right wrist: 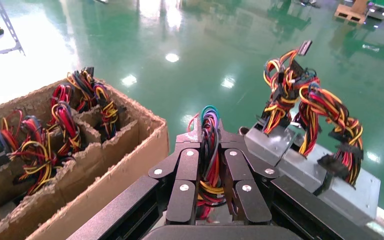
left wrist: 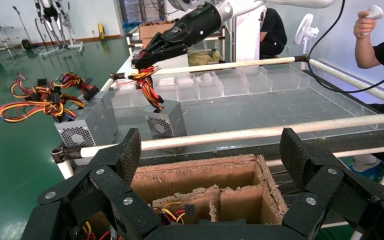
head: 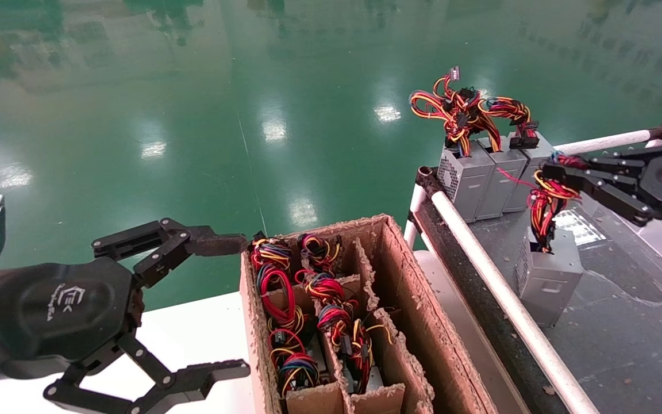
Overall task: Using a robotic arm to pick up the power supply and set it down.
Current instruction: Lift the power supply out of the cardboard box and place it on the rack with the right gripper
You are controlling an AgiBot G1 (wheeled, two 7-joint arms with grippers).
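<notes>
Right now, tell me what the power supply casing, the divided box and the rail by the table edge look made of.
Power supply, hanging by its wires from the right gripper: grey sheet metal, matte, with a perforated vent face.
Divided box: brown corrugated cardboard, edges torn and fuzzy.
Rail: a white tube, scuffed; plastic or coated metal, I cannot tell.
Left gripper hangs open beside the box.

Factory hall with a glossy green floor (head: 193, 115)

Ceiling lights glare off the floor. A dark worktable (head: 624, 322) edged by white rail tubing (head: 503, 287) stands beside a white surface (head: 193, 328).
</notes>
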